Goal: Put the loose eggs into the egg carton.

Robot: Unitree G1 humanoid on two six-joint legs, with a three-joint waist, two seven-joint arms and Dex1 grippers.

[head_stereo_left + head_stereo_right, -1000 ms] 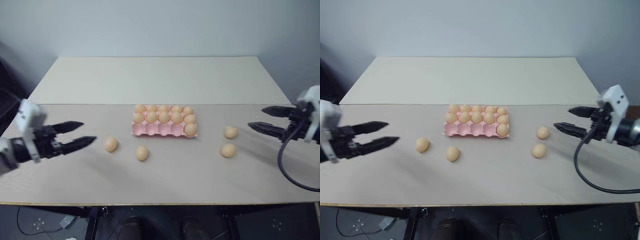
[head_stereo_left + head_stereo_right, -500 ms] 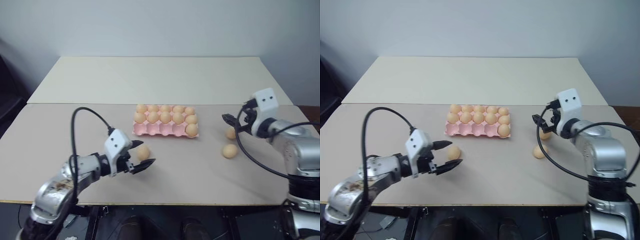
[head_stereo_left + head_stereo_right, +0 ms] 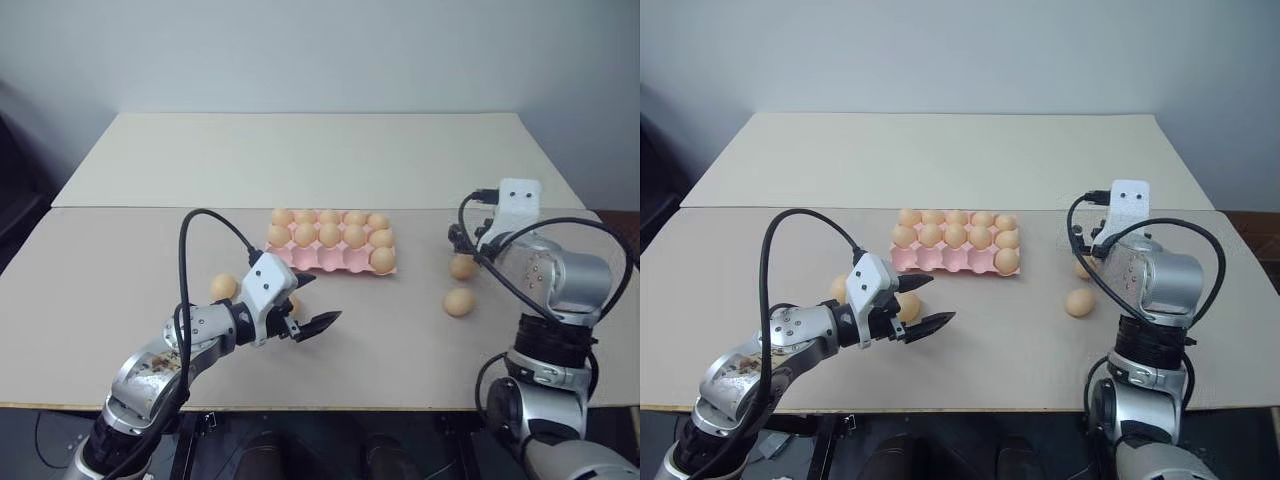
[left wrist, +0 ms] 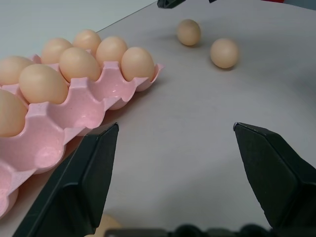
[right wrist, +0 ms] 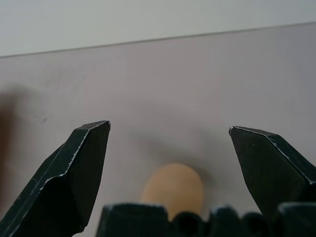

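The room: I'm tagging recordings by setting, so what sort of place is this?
Probably a lab or test bench, not a kitchen. A plain pale table stands against a bare wall, holding just a pink egg carton and loose eggs, with cables on the floor below.

no legible txt, labels or nos. anywhere.

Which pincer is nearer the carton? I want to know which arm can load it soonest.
The left. The left pincer hovers open just in front of the carton, by its empty front cups. The right pincer is off to the carton's right, open over a loose egg.
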